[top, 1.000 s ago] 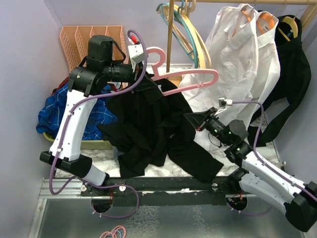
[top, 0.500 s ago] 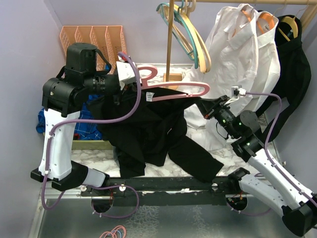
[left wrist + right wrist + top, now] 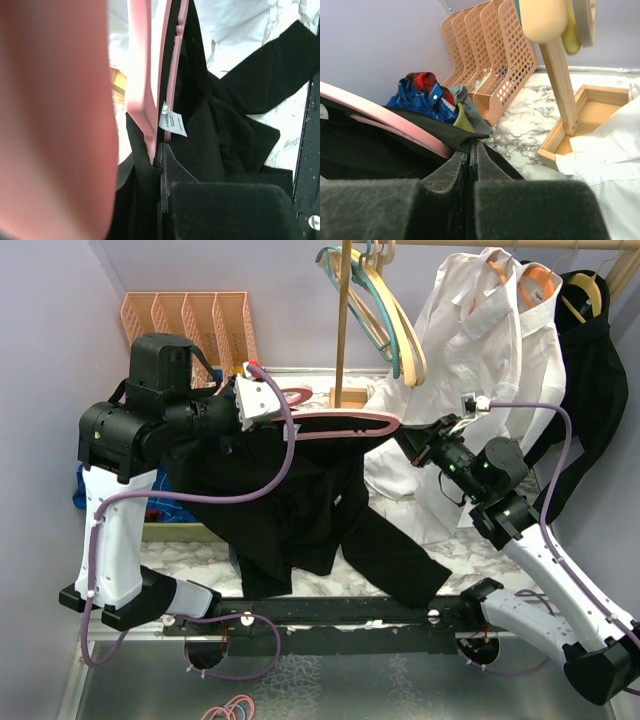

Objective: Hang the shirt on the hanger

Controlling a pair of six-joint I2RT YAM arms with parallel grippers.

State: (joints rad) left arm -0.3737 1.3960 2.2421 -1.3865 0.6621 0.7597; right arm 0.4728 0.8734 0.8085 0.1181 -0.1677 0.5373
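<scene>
Aloft, left fingers (image 3: 172, 170) clamp the hanger (image 3: 345, 422); right fingers (image 3: 452, 172) pinch the shirt (image 3: 300, 502) at its tip.

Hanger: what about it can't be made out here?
Hanger hook: top external, largely behind the left wrist camera; left wrist, only a pink blur.
Hanger's right tip: right wrist, under shirt pinched by right hand.
Left hand grip: left wrist, second finger hidden by the blur.

Both arms, left arm (image 3: 110, 540) and right arm (image 3: 555, 565), are white shells with chunky black joints, a lilac cable (image 3: 530, 406) looping along each. Right hand (image 3: 469, 150) has matte black fingers (image 3: 530, 210), tiny green lights near its wrist.
</scene>
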